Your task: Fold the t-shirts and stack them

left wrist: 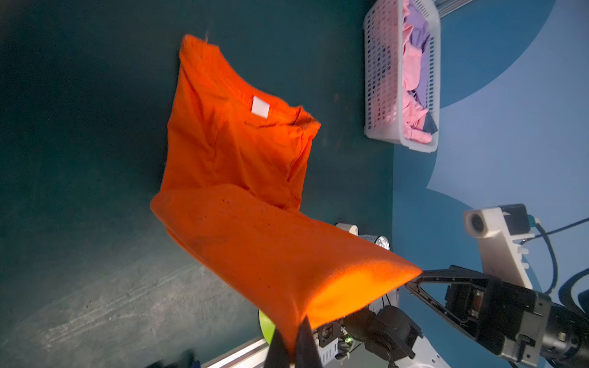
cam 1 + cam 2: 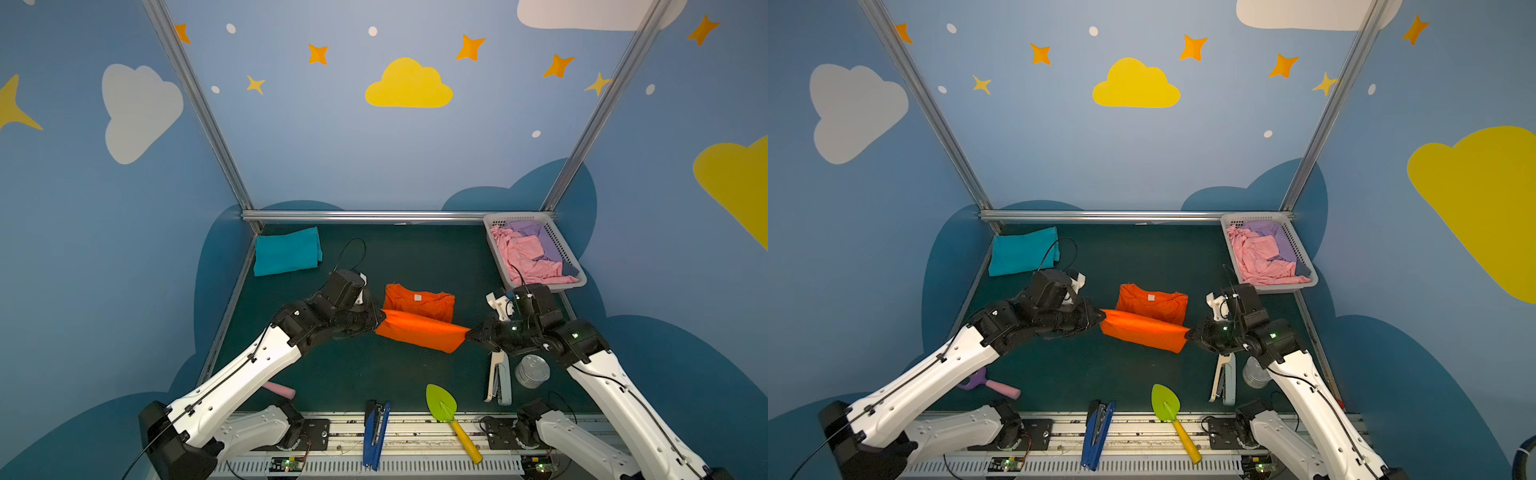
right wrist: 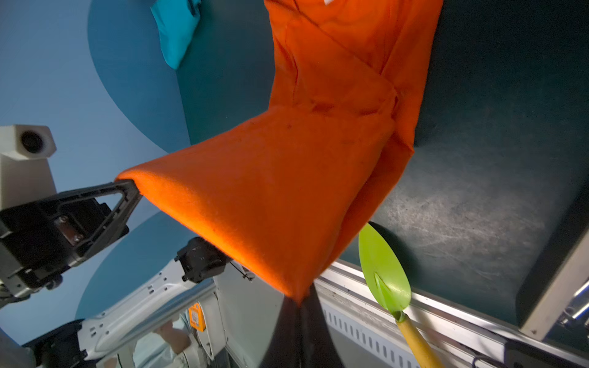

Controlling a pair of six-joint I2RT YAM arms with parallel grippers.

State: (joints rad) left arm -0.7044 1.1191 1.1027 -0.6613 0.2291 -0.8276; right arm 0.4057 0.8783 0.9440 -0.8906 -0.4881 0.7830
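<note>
As jaws clamp, left gripper (right gripper too) holds orange t-shirt.

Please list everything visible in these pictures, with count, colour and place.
orange t-shirt: one, orange, middle
teal t-shirt: one, teal, far left corner
basket: one, white, far right corner
clothes: several, pink and purple, in basket
white stapler: one, white-grey, near right
can: one, silver, beside white stapler
trowel: one, green, yellow handle, front middle
blue stapler: one, blue, front edge
pink-handled tool: one, pink-purple, near left
left gripper: one, black, holding orange t-shirt
right gripper: one, black, holding orange t-shirt
</note>
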